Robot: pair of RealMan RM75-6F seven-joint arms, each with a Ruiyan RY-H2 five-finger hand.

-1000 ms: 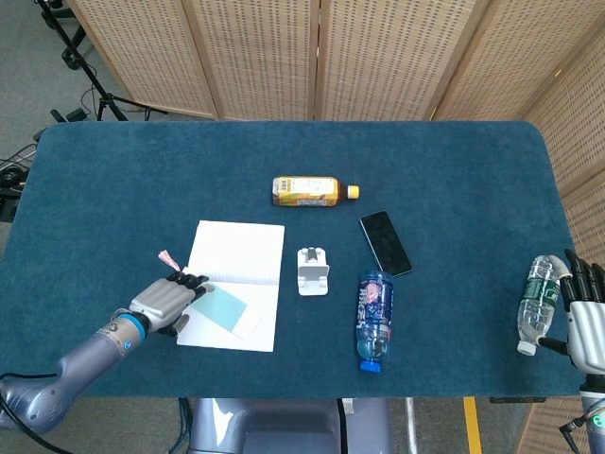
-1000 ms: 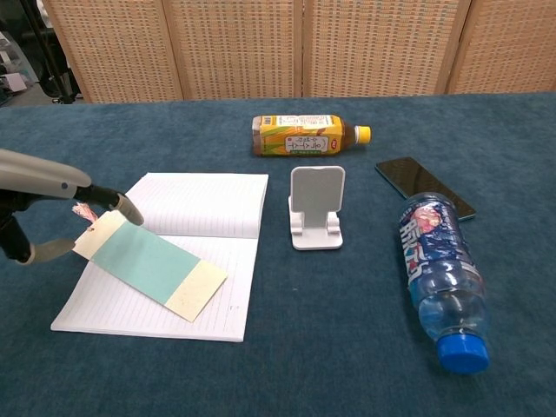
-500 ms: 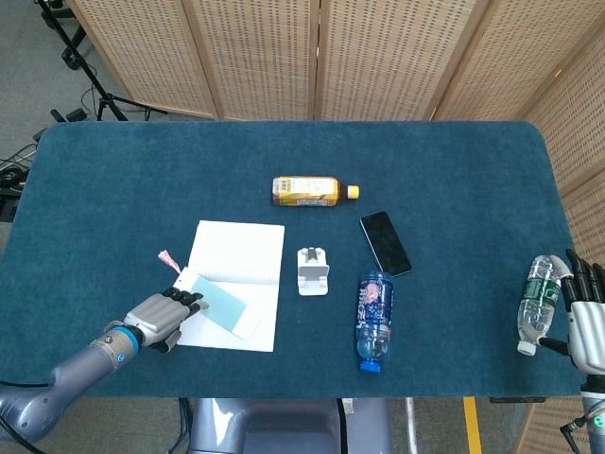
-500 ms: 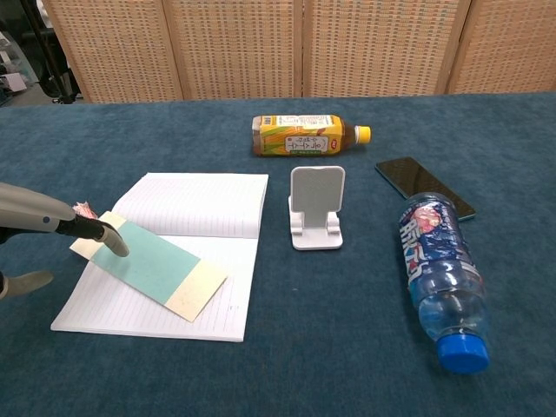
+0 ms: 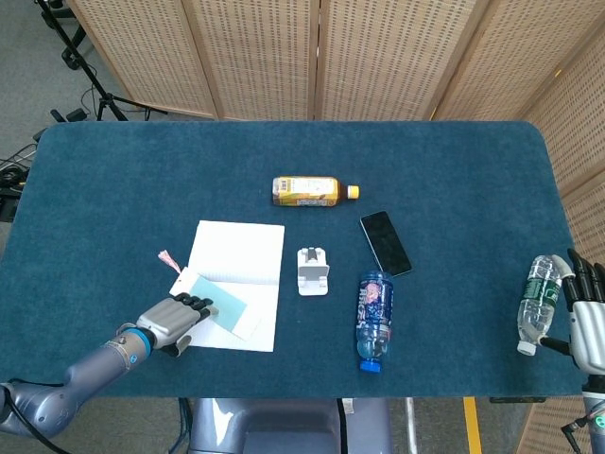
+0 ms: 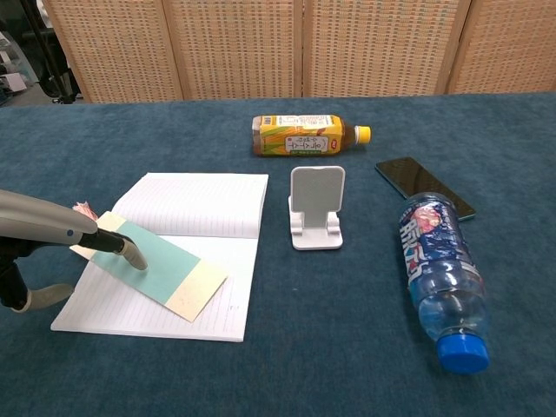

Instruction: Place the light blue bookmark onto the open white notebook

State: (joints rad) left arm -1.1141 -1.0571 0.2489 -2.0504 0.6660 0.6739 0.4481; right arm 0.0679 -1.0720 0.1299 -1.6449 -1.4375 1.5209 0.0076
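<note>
Blue felt table, wide, backed by woven folding screens. On its near-left part an open white notebook, lined pages up, lying flat. Across the lower page, set on a slant, the light blue bookmark (cream at both ends, pink tassel trailing off the page's left edge onto the felt), lying flat on the paper.

Right of the notebook, a clear water bottle with a blue cap, on its side, cap toward the near edge. Beyond the notebook, an amber tea bottle with a yellow cap, also on its side. Between the two bottles a black phone, face up, just beside the water bottle's far end. Between notebook and water bottle, a small white phone stand, upright.

Left hand low over the notebook's near-left corner, fingers extended and somewhat apart, one fingertip lying on or just over the bookmark's blue part; gripping nothing. Right hand at the table's far right edge, fingers pointing forward and slightly parted, just beside a green-labelled bottle lying there; whether touching it, cannot tell.
</note>
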